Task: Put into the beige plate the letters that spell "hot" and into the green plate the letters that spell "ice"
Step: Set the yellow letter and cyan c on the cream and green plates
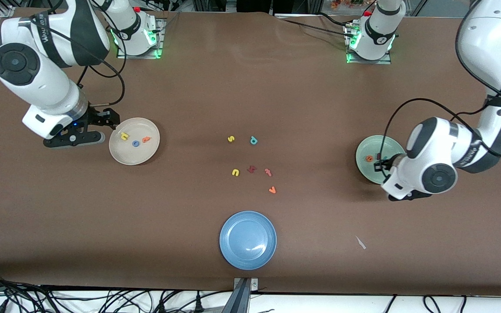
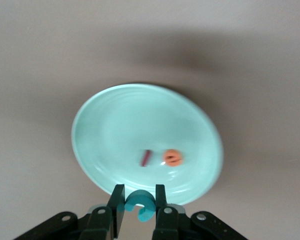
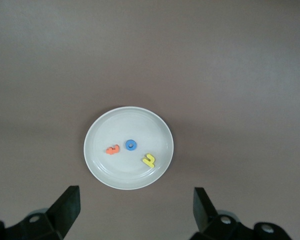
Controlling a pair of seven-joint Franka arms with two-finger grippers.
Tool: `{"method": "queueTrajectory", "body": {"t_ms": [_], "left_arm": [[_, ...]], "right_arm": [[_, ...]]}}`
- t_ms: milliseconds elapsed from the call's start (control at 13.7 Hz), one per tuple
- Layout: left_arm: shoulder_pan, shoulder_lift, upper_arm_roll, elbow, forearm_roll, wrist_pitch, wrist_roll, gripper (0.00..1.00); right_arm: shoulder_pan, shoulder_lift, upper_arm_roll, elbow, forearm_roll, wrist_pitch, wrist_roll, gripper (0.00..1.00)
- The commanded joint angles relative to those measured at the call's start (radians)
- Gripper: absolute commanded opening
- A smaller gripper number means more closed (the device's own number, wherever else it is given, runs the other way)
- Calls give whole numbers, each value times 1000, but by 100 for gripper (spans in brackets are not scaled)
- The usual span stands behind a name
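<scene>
Left pincer (image 2: 140, 210) clamps teal c (image 2: 139, 204) over green plate (image 2: 97, 122) rim; red i (image 2: 146, 158), orange e (image 2: 173, 158) below. Right pincer (image 3: 135, 207) wide open, empty, moves beside beige plate (image 3: 97, 152).

The left arm reaches in from its base and bends sharply at the elbow, its white wrist turned down toward the worktop at its own end. The left pincer (image 2: 140, 210) hangs in the air, its two black fingers (image 2: 117, 206) closed on a small teal foam letter c (image 2: 139, 202). The right arm moves, held high at its own end, and the right pincer (image 3: 135, 205) has its black fingers (image 3: 67, 205) spread wide, gripping nothing.
</scene>
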Motion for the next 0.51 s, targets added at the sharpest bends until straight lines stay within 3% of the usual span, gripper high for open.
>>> {"method": "queueTrajectory", "body": {"t_ms": [0, 146, 218, 291, 364, 437], "left_arm": [[70, 34, -5, -42, 1, 29, 83, 12], [79, 48, -2, -46, 2, 59, 83, 16], [78, 51, -2, -46, 1, 59, 82, 39], [78, 49, -3, -42, -1, 59, 82, 79], [75, 43, -5, -31, -4, 56, 82, 100], [73, 33, -11, -17, -13, 53, 76, 100]], "right_arm": [[5, 48, 8, 89, 19, -42, -27, 100], [12, 53, 8, 97, 19, -44, -24, 100], [12, 53, 7, 97, 19, -44, -29, 100], [5, 54, 5, 97, 19, -42, -30, 100], [-1, 56, 2, 97, 19, -41, -33, 100], [-6, 64, -3, 98, 19, -38, -42, 100]]}}
